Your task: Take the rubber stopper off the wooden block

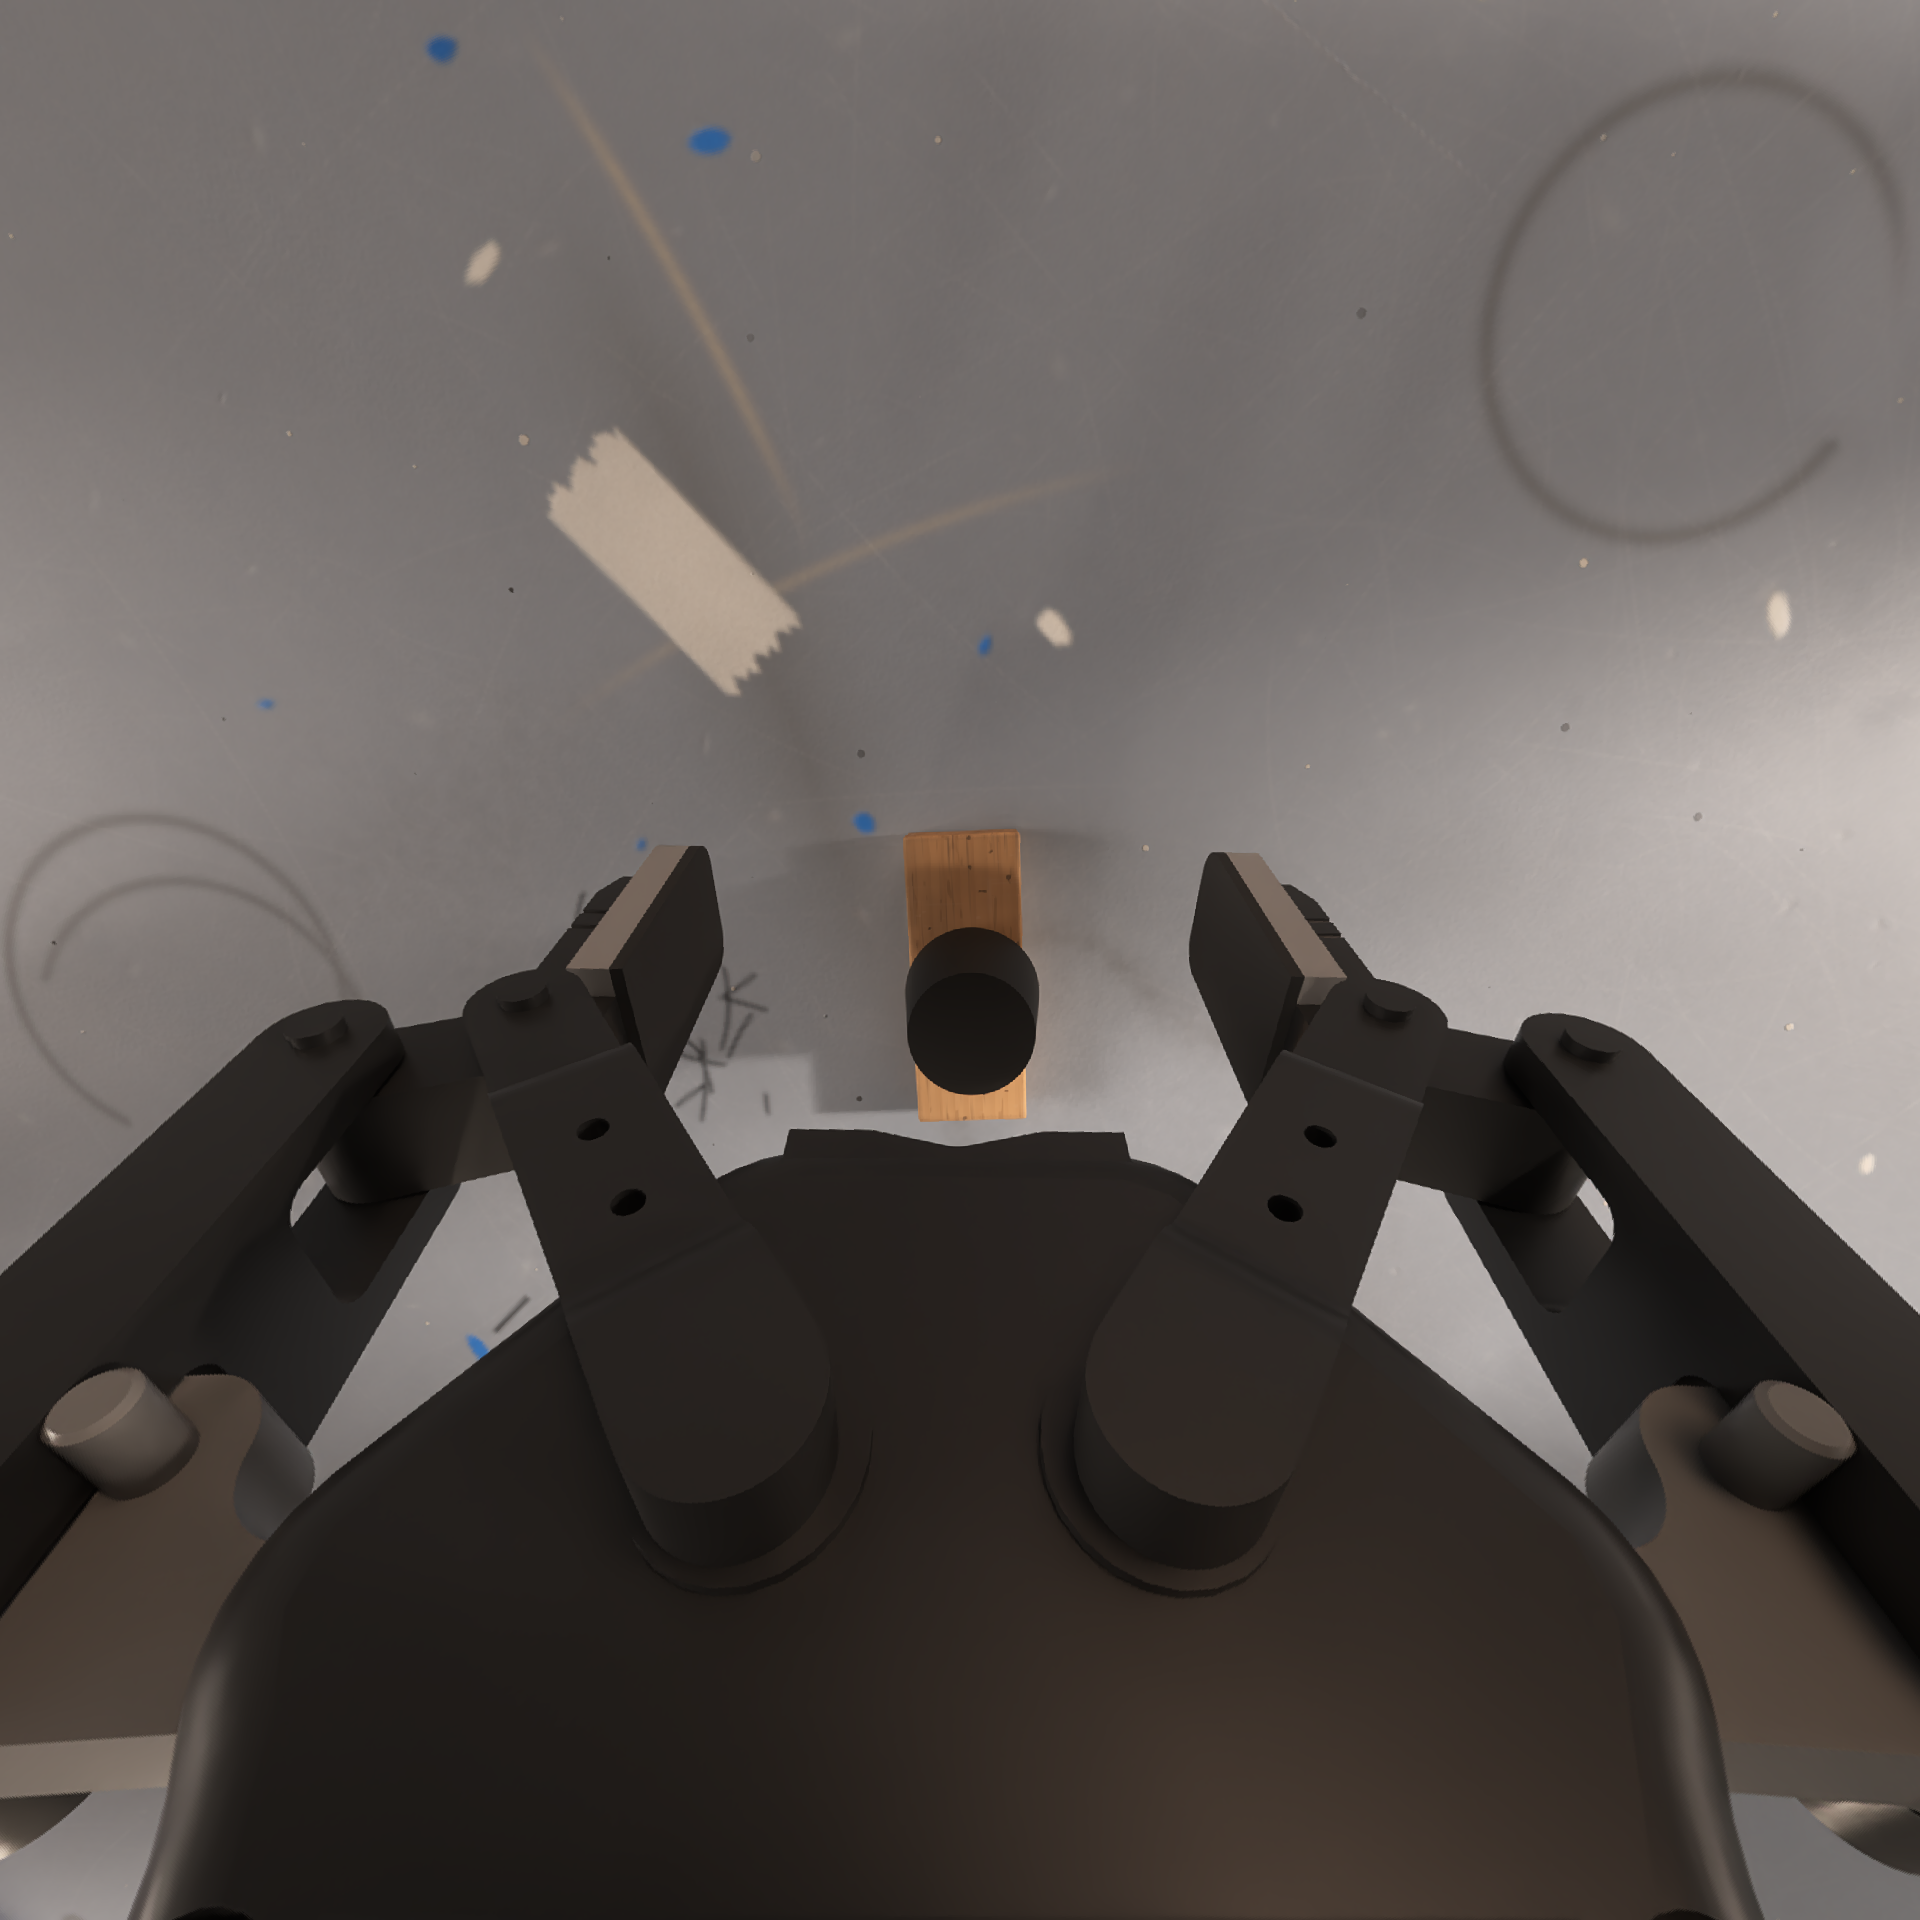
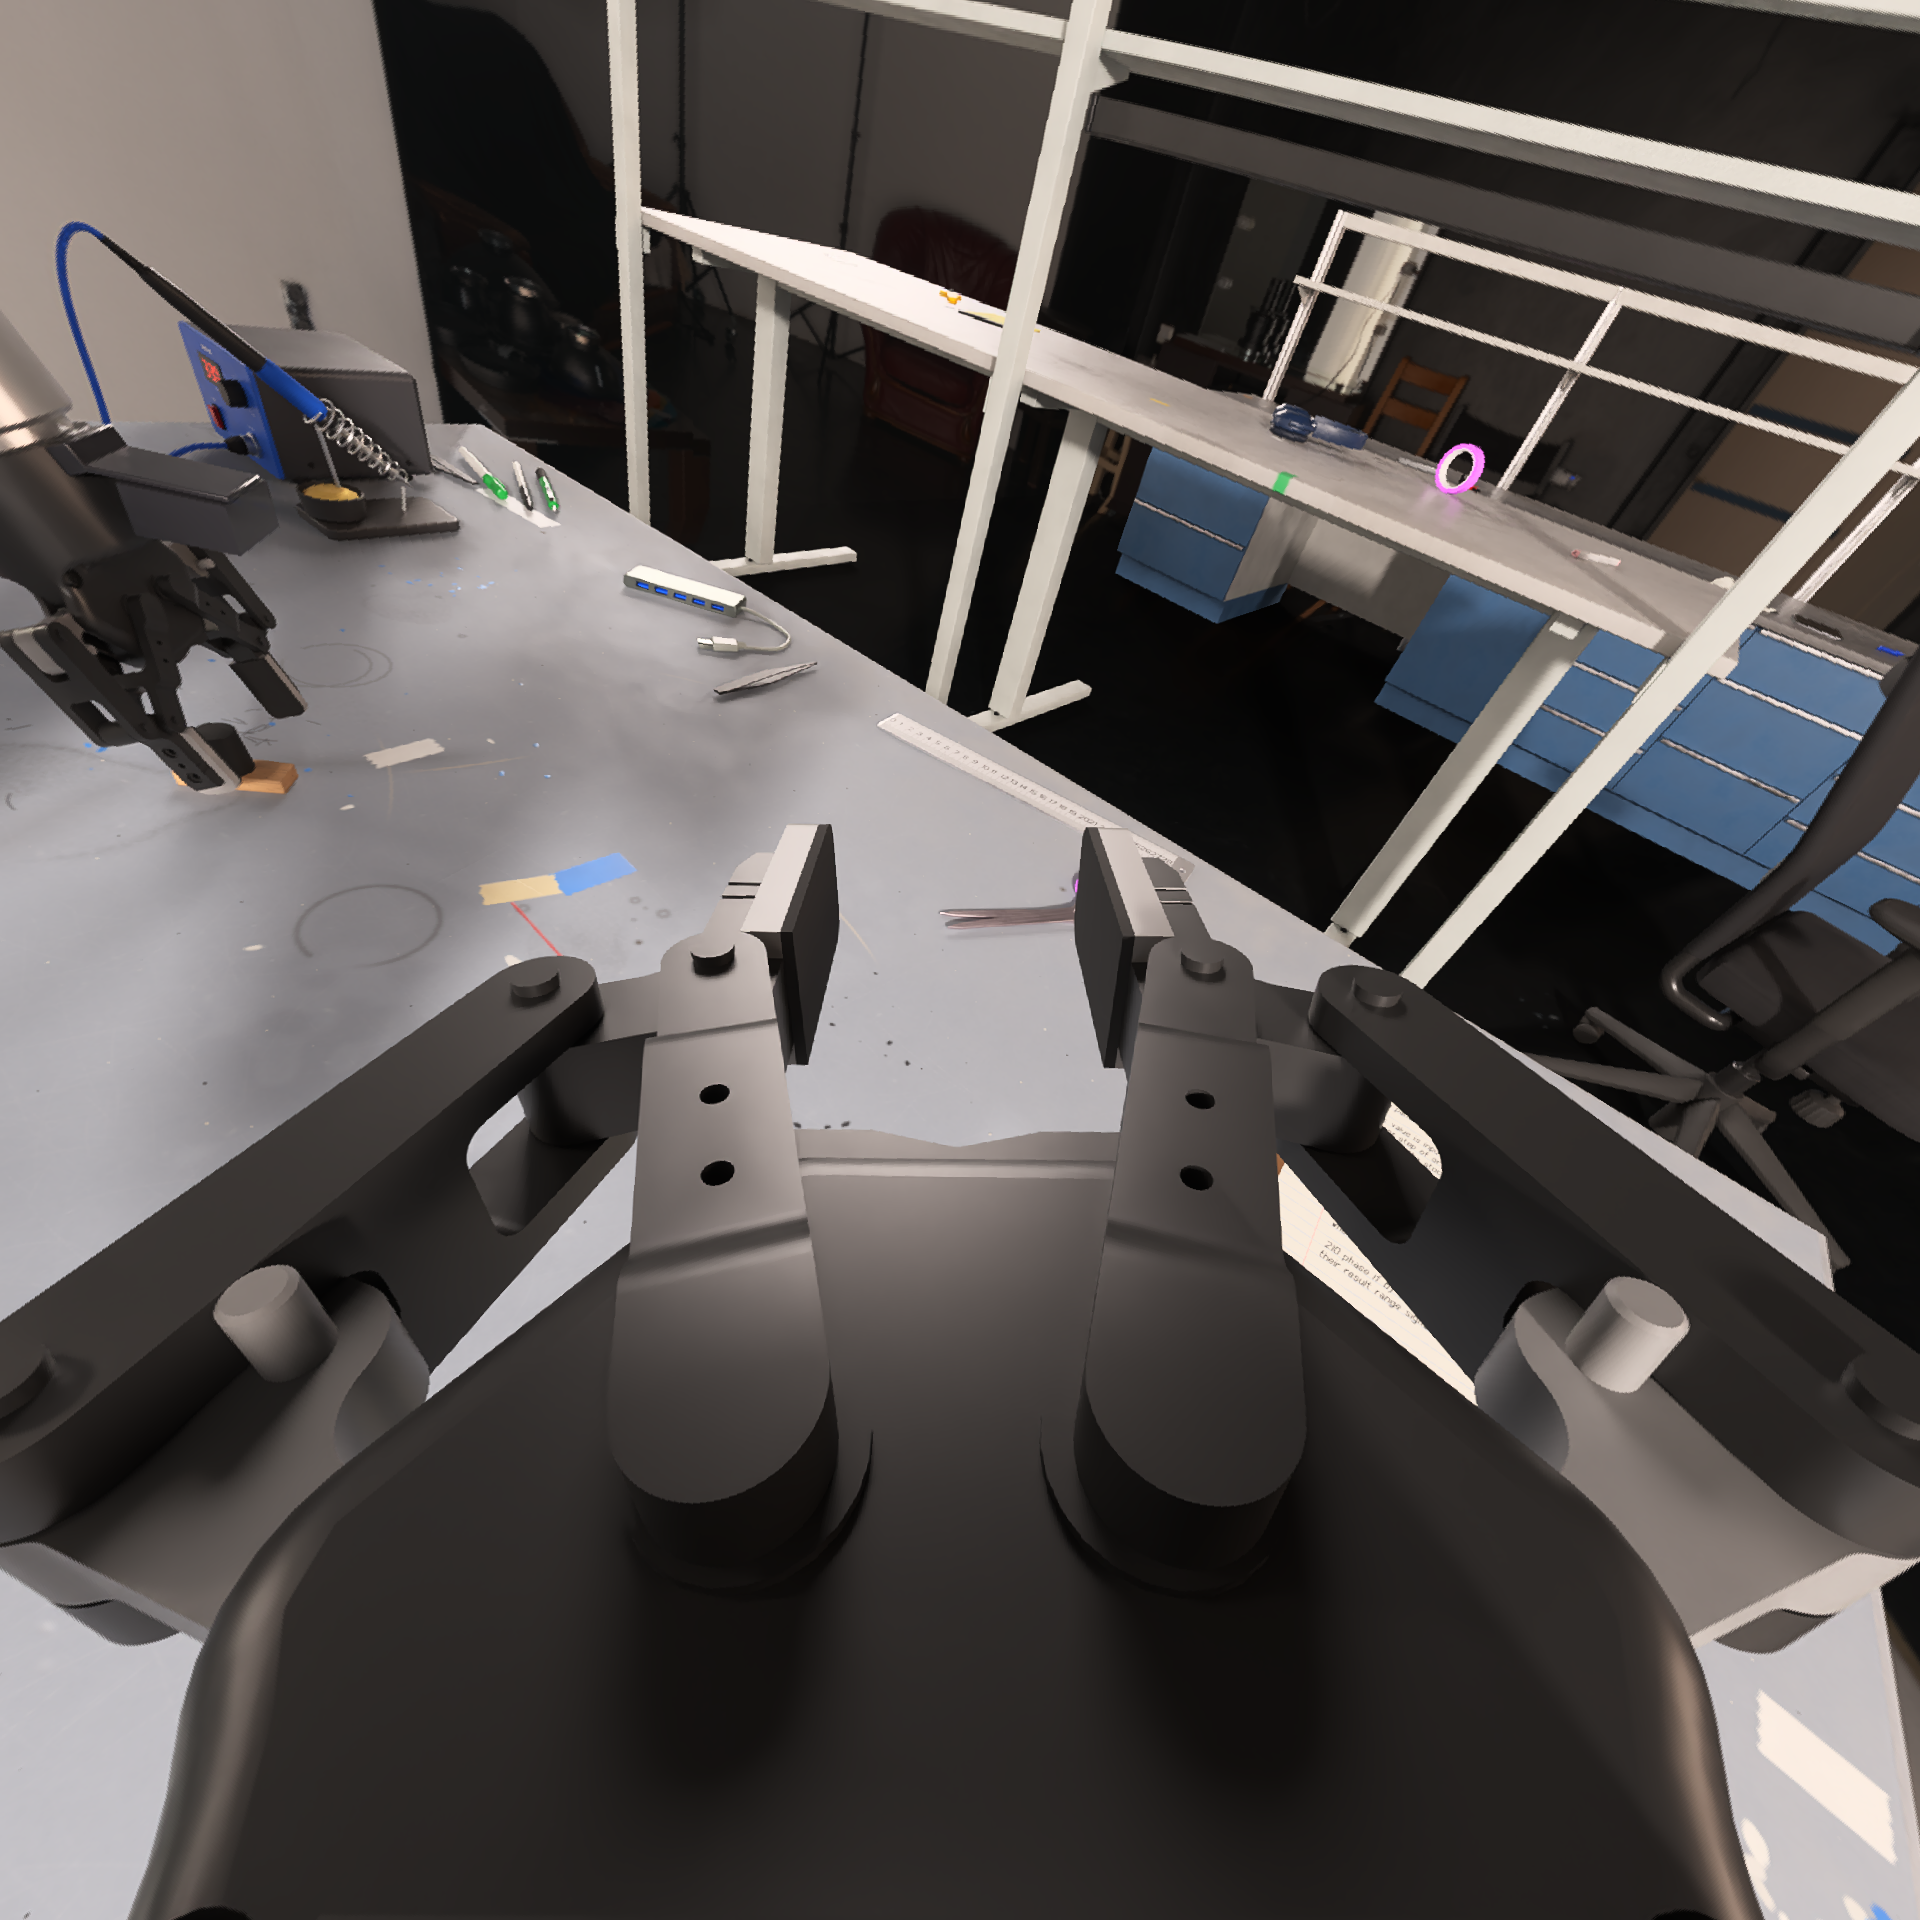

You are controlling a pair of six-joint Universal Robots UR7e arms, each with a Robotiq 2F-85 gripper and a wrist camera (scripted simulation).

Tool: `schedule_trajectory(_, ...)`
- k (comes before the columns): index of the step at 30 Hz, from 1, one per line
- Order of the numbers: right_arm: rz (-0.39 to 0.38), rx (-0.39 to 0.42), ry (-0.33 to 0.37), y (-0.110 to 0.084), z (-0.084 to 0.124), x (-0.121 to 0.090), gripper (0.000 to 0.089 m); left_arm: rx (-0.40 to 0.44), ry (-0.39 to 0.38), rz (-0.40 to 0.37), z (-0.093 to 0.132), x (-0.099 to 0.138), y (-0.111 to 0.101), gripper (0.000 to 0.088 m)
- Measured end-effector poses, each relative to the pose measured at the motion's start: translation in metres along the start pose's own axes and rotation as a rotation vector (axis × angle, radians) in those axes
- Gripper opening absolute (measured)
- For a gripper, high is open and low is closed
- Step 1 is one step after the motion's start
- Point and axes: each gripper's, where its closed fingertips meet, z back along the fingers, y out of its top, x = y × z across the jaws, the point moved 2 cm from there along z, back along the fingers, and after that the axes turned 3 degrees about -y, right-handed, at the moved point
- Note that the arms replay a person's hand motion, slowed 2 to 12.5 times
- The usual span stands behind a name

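A black rubber stopper (image 1: 971,1013) stands upright on a small wooden block (image 1: 962,883) that lies flat on the grey table. My left gripper (image 1: 956,904) is open, pointing down, with one finger on each side of the stopper and clear gaps between. In the right wrist view the left gripper (image 2: 223,743) shows far off at the left, straddling the stopper (image 2: 223,750), with the block (image 2: 272,779) under it. My right gripper (image 2: 956,925) is open and empty, held above the table near its far edge.
A strip of beige tape (image 1: 670,561) lies on the table beyond the block. In the right wrist view there are a soldering station (image 2: 301,405), pens (image 2: 520,483), a USB hub (image 2: 686,594), tweezers (image 2: 764,677), a ruler (image 2: 987,774), scissors (image 2: 1013,914) and tape strips (image 2: 556,881). An office chair (image 2: 1766,997) stands past the table's edge.
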Motion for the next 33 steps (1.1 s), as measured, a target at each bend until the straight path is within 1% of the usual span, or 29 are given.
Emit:
schedule_trajectory(7, 0.000, 0.002, 0.001, 0.0003, 0.0001, -0.0002, 0.0418, 0.002, 0.001, 0.005, 0.0001, 0.0002, 0.0000, 0.0781)
schedule_trajectory(20, 0.005, 0.000, -0.001, 0.0003, 0.0002, -0.0002, 0.0418, 0.010, 0.005, 0.014, 0.0008, 0.0007, 0.0000, 0.0727)
schedule_trajectory(26, 0.005, -0.001, -0.001, 0.0002, 0.0002, -0.0003, 0.0418, 0.016, 0.006, 0.014, 0.0014, 0.0012, 0.0001, 0.0653)
schedule_trajectory(33, 0.004, -0.002, 0.000, 0.0002, 0.0001, -0.0006, 0.0418, 0.024, 0.010, 0.010, 0.0022, 0.0019, 0.0001, 0.0511)
